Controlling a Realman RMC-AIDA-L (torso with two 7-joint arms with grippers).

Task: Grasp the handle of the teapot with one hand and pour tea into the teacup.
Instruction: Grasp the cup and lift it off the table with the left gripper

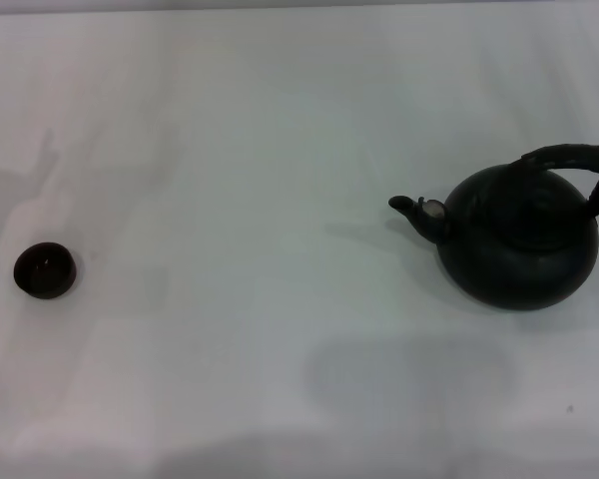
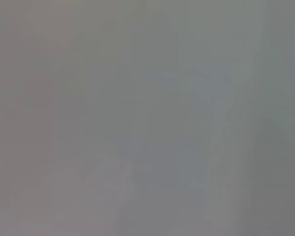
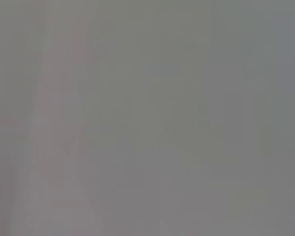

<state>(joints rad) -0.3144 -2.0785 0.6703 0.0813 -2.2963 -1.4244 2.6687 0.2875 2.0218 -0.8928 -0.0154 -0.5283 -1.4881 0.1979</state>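
The matte black teapot (image 1: 519, 244) stands upright on the white table at the right, its short spout (image 1: 416, 210) with a pale tip pointing left. Its thick black ribbed handle (image 1: 579, 165) arches over the top, leaning to the right. The tiny dark brown teacup (image 1: 46, 270) sits far off at the left, upright. Neither gripper shows in the head view. Both wrist views show only a blank grey surface, with no fingers and no objects.
The white table (image 1: 280, 200) stretches wide between cup and teapot. Faint shadows lie on it at the left and near the front middle.
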